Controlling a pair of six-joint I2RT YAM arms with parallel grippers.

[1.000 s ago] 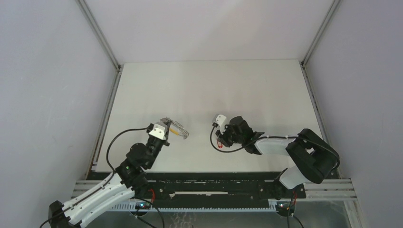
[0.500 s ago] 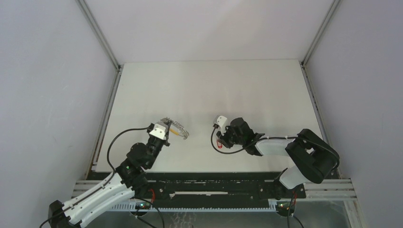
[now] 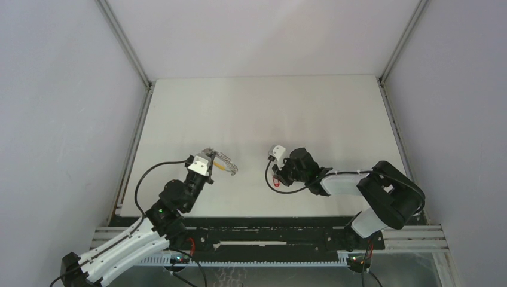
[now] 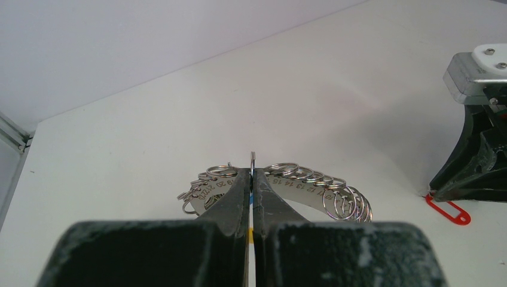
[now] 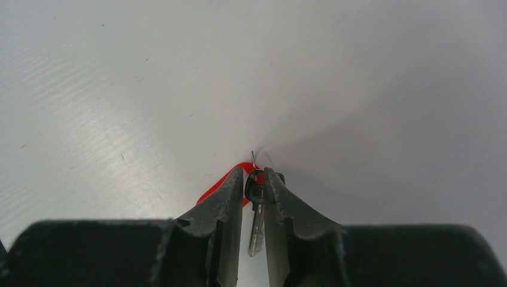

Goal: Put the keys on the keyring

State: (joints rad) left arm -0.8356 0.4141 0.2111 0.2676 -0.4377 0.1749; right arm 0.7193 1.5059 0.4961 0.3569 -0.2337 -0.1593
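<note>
We're seeing the left gripper (image 4: 252,173) pressed together on the keyring (image 4: 299,190), a curved numbered strip carrying many split rings (image 4: 344,203), at the centre of the left wrist view. 1 thin ring edge is sticking up between its fingertips, and a yellow sliver (image 4: 249,234) is showing lower in the gap; we can't tell what that is. We're judging it's pinning the ring steady so a key can be threaded on.

The right gripper (image 5: 254,177) is pointing down at the table (image 5: 119,89), jaws nearly together and apparently pinching the red key (image 5: 256,227) by its head at the centre of the right wrist view. The blade is running back toward the lens and red plastic is peeking out just left of the fingertips.

In the top view the 2 grippers are sitting well apart, keyring left of centre, key right of centre. We're guessing the next move is lifting the key and carrying it left.
</note>
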